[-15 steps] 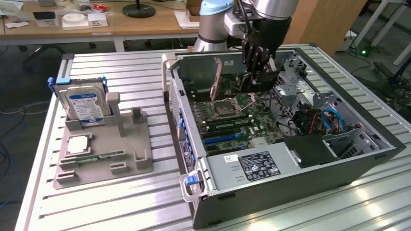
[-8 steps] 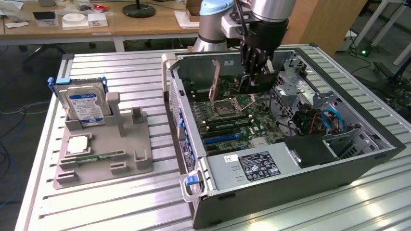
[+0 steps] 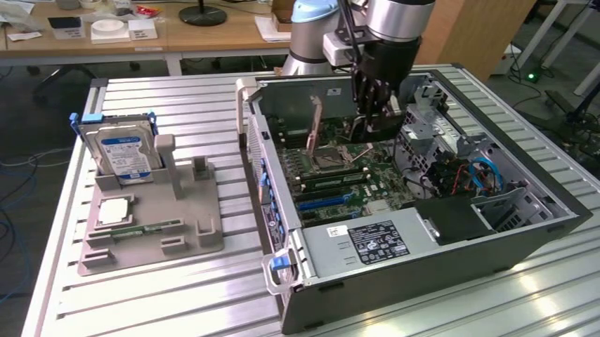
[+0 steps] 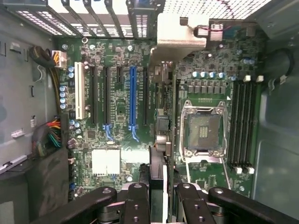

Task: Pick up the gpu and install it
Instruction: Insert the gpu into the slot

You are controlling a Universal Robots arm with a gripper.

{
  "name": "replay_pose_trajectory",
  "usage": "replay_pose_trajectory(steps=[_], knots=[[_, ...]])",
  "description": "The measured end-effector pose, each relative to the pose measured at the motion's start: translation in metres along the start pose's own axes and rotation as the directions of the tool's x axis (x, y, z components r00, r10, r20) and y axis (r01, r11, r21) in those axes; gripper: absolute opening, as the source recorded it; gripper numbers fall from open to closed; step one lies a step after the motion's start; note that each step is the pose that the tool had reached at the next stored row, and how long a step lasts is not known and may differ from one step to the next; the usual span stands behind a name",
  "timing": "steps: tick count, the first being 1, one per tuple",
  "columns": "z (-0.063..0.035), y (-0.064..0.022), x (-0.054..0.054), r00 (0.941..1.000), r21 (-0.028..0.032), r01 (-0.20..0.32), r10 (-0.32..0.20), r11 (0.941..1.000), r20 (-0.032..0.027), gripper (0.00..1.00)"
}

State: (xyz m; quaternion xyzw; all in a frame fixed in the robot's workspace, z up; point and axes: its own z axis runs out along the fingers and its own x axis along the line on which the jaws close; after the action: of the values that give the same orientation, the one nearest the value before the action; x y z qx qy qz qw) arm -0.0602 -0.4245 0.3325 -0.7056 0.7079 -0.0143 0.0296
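Observation:
Inside the open computer case (image 3: 525, 232), my gripper (image 3: 373, 121) is shut on the gpu (image 3: 343, 130). In the wrist view the gpu (image 4: 169, 116) is seen edge-on as a thin dark card. It runs from my gripper (image 4: 166, 189) to its pale metal bracket (image 4: 180, 35) by the case's rear slot openings. The card stands upright over the green motherboard (image 4: 121, 144), between the black expansion slots (image 4: 145, 93) and the CPU socket (image 4: 203, 130). Whether it is seated in a slot I cannot tell.
A blue slot (image 4: 132, 93) and a white slot (image 4: 79, 91) lie beside the card. Memory slots (image 4: 243, 126) lie beside the socket. The power supply (image 3: 375, 242) fills the case's near end. At the exterior view's left, a grey tray (image 3: 187, 232) holds a hard drive (image 3: 126, 151) and a memory stick (image 3: 140, 229).

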Motion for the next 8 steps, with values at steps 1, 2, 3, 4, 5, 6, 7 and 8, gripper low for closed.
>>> replay_pose_trajectory(steps=[1,2,3,4,5,6,7,8], knots=[[0.0018,0.0001,0.0005,1.0000,0.0007,0.000,0.000,1.0000,0.0003,0.27],[0.0034,0.0002,0.0012,1.0000,0.0010,0.000,0.000,1.0000,0.0002,0.27],[0.0044,0.0003,0.0016,1.0000,0.0009,0.000,0.000,1.0000,0.0001,0.27],[0.0054,0.0004,0.0017,1.0000,0.0010,0.000,0.000,1.0000,0.0002,0.27],[0.0066,0.0004,0.0017,1.0000,0.0011,0.000,0.000,1.0000,0.0006,0.27],[0.0077,0.0005,0.0018,1.0000,0.0012,0.000,0.000,1.0000,0.0011,0.27],[0.0080,0.0005,0.0018,1.0000,0.0012,0.000,0.000,1.0000,0.0009,0.27],[0.0084,0.0005,0.0018,1.0000,0.0020,0.000,0.000,1.0000,0.0010,0.27]])
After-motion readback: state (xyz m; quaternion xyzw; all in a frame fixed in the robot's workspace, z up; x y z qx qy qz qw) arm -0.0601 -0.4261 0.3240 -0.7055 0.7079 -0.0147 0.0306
